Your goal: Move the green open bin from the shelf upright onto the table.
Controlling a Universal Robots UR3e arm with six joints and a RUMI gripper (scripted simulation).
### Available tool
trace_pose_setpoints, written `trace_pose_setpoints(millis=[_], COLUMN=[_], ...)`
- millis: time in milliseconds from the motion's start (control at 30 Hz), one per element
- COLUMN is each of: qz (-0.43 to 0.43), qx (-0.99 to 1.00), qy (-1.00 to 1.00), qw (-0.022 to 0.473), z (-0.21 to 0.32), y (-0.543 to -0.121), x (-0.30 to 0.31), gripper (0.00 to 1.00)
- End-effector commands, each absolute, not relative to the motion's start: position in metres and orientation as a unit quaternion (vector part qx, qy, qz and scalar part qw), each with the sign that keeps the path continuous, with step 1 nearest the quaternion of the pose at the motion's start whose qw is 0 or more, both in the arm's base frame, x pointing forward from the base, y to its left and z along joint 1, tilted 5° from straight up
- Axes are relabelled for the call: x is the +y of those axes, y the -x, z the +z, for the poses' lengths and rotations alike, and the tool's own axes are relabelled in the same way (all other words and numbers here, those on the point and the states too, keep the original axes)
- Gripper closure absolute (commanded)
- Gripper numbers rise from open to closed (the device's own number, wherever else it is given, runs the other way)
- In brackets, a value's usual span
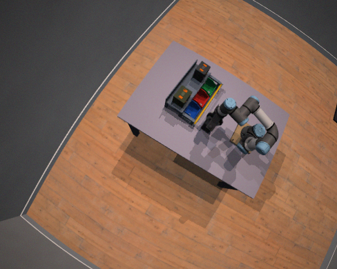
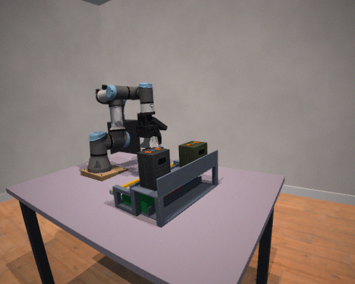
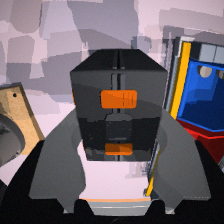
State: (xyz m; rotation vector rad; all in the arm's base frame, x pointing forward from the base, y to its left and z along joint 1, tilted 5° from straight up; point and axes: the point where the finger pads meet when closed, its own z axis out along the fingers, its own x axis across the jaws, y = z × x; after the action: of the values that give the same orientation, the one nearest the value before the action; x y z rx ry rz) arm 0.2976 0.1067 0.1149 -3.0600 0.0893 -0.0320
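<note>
The green bin [image 1: 209,86] [image 2: 146,204] sits in the far end slot of the grey shelf rack [image 1: 193,87] [image 2: 188,173], behind its yellow front bar [image 1: 208,105] [image 3: 181,80]. Whether it holds parts cannot be made out. My gripper [image 1: 213,121] [image 2: 153,141] [image 3: 118,105] is shut on a black case [image 3: 145,100] with orange latches. It hangs in front of the rack near the blue bin's end, away from the green bin. In the exterior view the held case is mostly hidden behind a standing case.
A red bin [image 1: 200,98] [image 3: 202,137] and a blue bin [image 1: 193,110] [image 3: 197,102] sit beside the green one; grey round parts show in the blue bin. A dark grey case [image 1: 201,72] [image 2: 153,169] and an olive case [image 1: 182,96] [image 2: 193,154] stand on the rack's raised rear level.
</note>
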Motion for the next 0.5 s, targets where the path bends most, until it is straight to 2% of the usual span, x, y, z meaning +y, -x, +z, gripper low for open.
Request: trace_pose_setpoints(millis=[0,467], qz=[-0.013,-0.013], qx=[0.029,0.029], qy=[0.999,0.999], qw=[0.04,0.04], z=[0.1159,0.1156], y=[-0.3002,-0.3008], x=[0.1009,0.0978], gripper=[1.0,1.0])
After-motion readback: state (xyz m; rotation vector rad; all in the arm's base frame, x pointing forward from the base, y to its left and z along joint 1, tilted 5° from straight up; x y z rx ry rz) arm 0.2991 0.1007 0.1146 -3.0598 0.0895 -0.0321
